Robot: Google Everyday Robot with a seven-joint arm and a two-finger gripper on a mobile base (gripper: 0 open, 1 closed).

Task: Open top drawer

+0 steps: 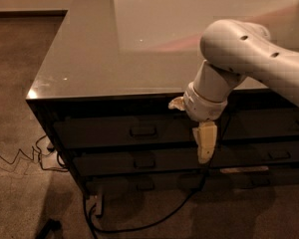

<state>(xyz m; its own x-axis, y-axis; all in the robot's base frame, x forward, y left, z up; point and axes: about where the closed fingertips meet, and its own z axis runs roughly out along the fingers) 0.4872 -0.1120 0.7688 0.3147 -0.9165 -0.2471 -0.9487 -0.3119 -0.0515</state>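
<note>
Found top drawer [104, 132] shut, front flush w/ fronts below, directly under glossy surface [89, 59] of cabinet. Small pull handle [143, 131] at centre, untouched. Gripper [189, 132] in front of drawer row, right of handle, clear of it. Jaws apart: one tan finger [205, 143] hanging down past drawer's lower edge, other finger [177, 103] poking left near cabinet's top edge. Cables [40, 156] on carpet, lower left.

Closed dark top drawer [104, 132] behind claw [203, 143]
</note>
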